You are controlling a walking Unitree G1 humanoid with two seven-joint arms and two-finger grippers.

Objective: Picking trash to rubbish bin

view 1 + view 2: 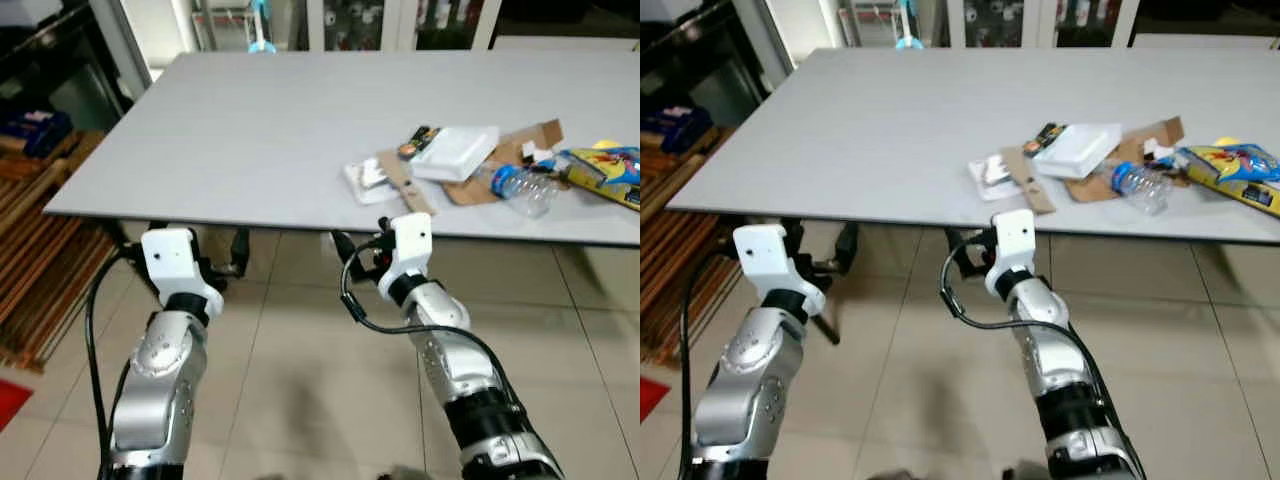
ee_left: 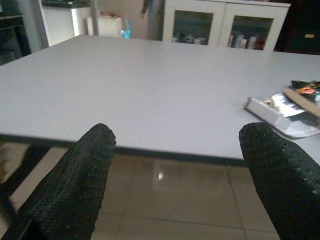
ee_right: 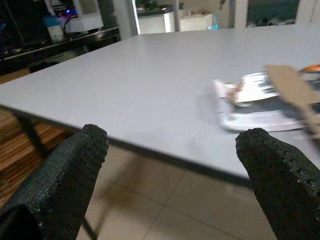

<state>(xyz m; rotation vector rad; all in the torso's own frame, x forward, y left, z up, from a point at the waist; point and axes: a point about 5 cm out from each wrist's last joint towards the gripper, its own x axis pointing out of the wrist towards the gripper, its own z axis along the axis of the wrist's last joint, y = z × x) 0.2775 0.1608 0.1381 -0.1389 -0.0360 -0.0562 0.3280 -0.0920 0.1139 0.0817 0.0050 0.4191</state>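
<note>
Trash sits in a loose cluster on the grey table [image 1: 250, 130], ahead of and to the right of the right gripper [image 3: 170, 170]. Both arms are raised just short of the table's near edge, over tiled floor [image 1: 300, 330].

Right gripper: fingers [image 3: 70, 175] spread wide, empty. Nearest item beyond it is a flat clear plastic wrapper [image 1: 366, 178] with printed paper inside, close to the table edge. A brown cardboard strip [image 1: 405, 180] lies across the wrapper's right side. Further on, a white foam box [image 1: 457, 152] rests on a larger cardboard piece [image 1: 520, 150], with a small dark packet [image 1: 418, 141] touching the box's left end. Right of those, a crushed clear bottle with a blue label [image 1: 520, 186], then a yellow and blue snack bag [image 1: 608, 172] at the far right.

Left gripper [image 2: 175, 175]: fingers [image 2: 75, 185] also spread apart, empty, facing bare tabletop; the wrapper lies off to its right.

Glass-door cabinets [image 2: 225, 27] stand beyond the table. Wooden slats [image 1: 40, 250] lie on the floor left of the left arm.
</note>
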